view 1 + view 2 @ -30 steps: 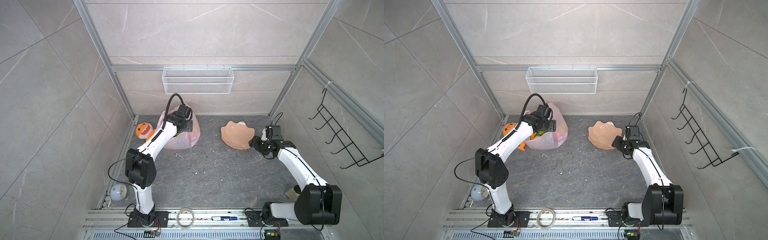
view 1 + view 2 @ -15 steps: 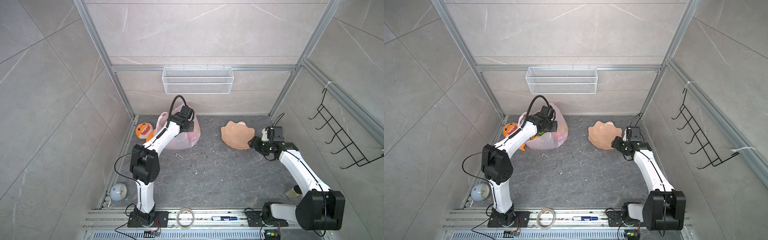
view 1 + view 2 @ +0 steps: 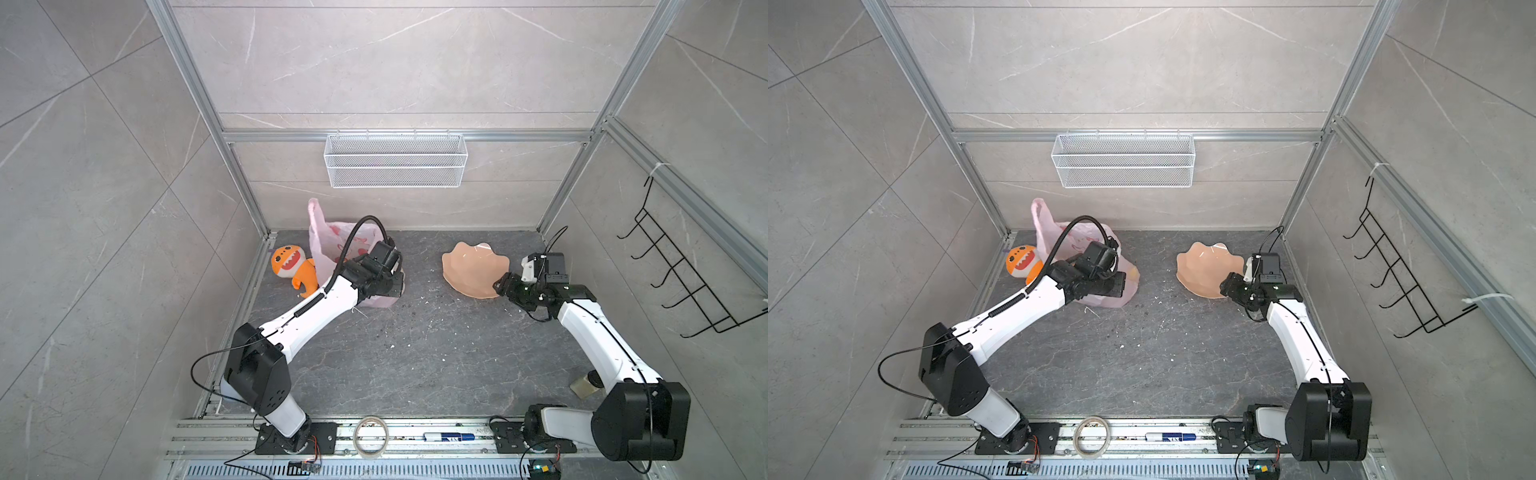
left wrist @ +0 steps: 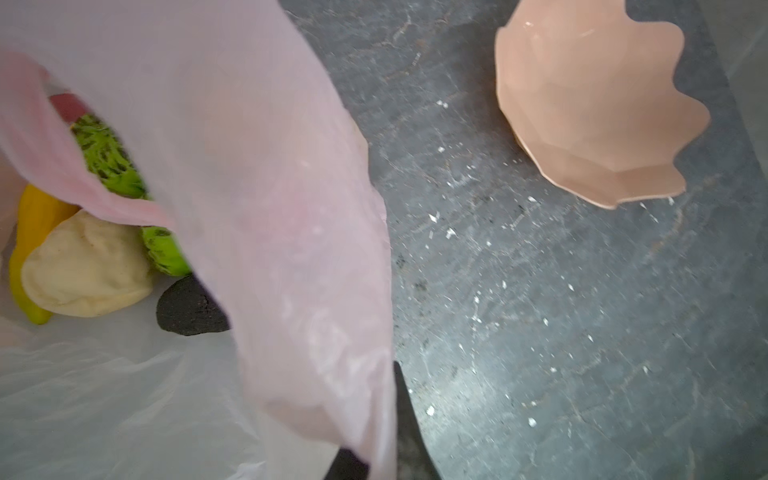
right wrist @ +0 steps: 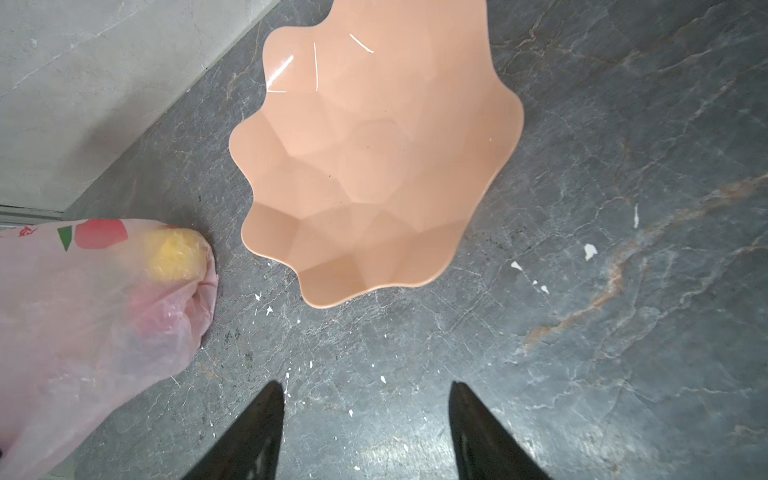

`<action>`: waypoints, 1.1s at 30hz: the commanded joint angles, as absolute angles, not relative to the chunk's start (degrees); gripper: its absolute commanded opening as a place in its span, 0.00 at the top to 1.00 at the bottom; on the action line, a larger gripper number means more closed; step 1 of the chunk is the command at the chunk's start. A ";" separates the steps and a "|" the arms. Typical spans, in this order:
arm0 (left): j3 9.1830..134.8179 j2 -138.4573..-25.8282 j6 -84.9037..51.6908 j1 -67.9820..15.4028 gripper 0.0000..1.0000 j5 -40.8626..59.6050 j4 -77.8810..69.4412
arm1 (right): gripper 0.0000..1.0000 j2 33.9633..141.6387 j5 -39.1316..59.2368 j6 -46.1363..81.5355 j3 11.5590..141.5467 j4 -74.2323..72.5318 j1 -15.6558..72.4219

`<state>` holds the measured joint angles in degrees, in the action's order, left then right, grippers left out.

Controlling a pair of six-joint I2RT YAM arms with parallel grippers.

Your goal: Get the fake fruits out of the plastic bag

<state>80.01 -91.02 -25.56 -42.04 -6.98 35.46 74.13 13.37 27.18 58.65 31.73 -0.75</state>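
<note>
**Opening step of emptying the bag.** The bag [image 3: 328,245] lies at the centre left of both top views, against the back wall and just beside an orange toy [image 3: 286,262]. No fruit lies on the floor, so all the fruits appear to be inside. The left gripper [image 3: 1119,286] is fully closed at the bag's near edge. In the left wrist view the pink film drapes down the middle of the frame and runs in between the dark fingers [image 4: 401,399] at the bottom, which reads as a pinch on the film, not on a fruit. Through the mouth, at the left edge of that view, show a banana [image 4: 29,224], a green ball [image 4: 104,158], a cream lump [image 4: 87,266] and a dark piece [image 4: 187,307]. A yellow lump [image 5: 174,255] shows through the film at the left of the right wrist view. The right gripper [image 5: 365,390] stands open and holds nothing, above bare floor just short of the empty bowl [image 5: 374,166]. The next move probably calls for raising the pinched edge so the mouth gapes and the free gripper can reach in. The thin film may slip, or the whole bag may drag.
</note>
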 commanded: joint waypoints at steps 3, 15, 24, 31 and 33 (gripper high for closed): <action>78.19 -87.46 -33.28 -50.13 1.00 -11.12 31.13 | 0.35 72.06 14.33 25.92 58.97 32.46 -0.36; 78.35 -91.13 -42.39 -62.25 0.94 -14.99 23.42 | 0.35 71.31 14.65 25.46 59.39 33.05 -0.34; 88.64 -86.18 -36.83 -62.26 0.34 -22.54 42.06 | 0.35 72.51 16.28 25.49 60.50 32.72 1.29; 110.23 -85.87 -31.29 -62.26 0.07 -31.36 69.58 | 0.35 72.69 13.32 25.35 63.02 34.61 7.62; 116.10 -87.18 -30.07 -61.92 0.05 -34.77 76.47 | 0.35 72.51 11.92 25.55 63.30 35.09 9.82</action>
